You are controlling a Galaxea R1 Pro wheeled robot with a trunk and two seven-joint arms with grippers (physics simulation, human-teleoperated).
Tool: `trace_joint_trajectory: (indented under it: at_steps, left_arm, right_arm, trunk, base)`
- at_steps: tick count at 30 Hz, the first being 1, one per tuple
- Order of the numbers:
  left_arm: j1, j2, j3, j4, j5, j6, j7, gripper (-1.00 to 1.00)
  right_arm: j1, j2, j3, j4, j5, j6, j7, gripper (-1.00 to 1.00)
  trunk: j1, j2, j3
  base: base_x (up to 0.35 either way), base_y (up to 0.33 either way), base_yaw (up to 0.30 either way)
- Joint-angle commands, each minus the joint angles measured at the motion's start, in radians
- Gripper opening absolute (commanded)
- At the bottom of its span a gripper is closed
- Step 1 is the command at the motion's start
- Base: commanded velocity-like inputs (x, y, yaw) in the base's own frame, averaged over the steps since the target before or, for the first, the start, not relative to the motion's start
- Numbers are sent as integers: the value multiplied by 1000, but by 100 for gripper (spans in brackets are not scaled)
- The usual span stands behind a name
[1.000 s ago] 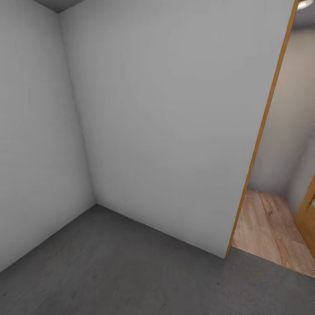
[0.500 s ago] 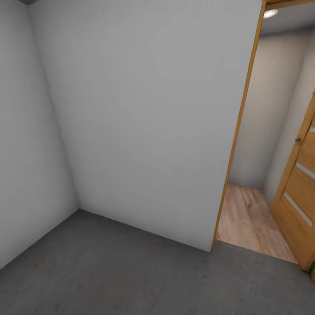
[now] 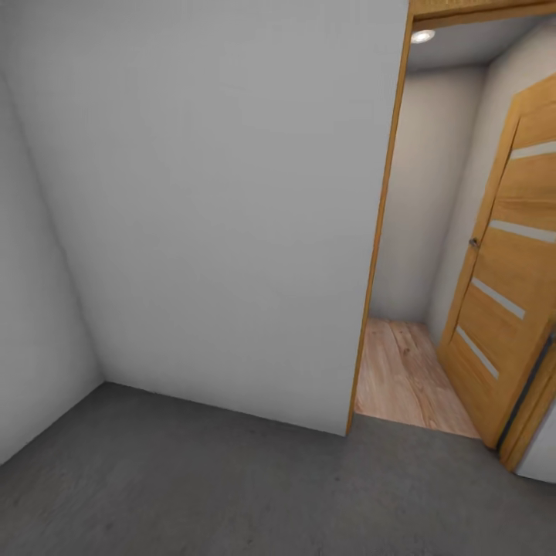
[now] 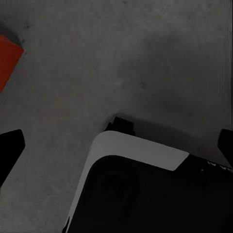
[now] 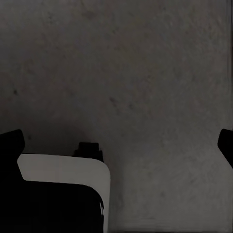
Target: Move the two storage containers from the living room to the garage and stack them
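An orange-red corner of one storage container [image 4: 7, 57] shows in the left wrist view, resting on the dark grey speckled floor [image 4: 136, 58] of the garage. My left gripper [image 4: 116, 148] hangs above that floor, open and holding nothing, its dark fingertips [image 4: 9, 150] spread wide and apart from the container. In the right wrist view my right gripper [image 5: 118, 141] is open too, empty, over bare concrete floor [image 5: 126, 63]. The head view looks at a white garage wall [image 3: 208, 208] and the grey floor [image 3: 232, 494].
A wood-framed doorway [image 3: 378, 232] at the right opens onto a passage with light wood-plank flooring [image 3: 405, 378]. Its wooden door [image 3: 506, 278] with pale glass strips stands open. A wall corner [image 3: 46, 255] is at the left. My white-and-black base [image 4: 141, 194] sits below both grippers.
The head view has swung to the right: the wall corner slid left, and the doorway and open door came further into the picture. Nothing in the room itself moved.
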Motion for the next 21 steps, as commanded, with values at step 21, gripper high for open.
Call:
trace_joint_trajectory:
  at_steps: [21]
  left_arm:
    - [0, -47, -10, -3, 8, -1, 2, 100]
  right_arm:
    - [-1, 0, 8, 3, -8, -5, 0, 100]
  trunk:
    - [0, -1, -1]
  base:
    - [0, 0, -260]
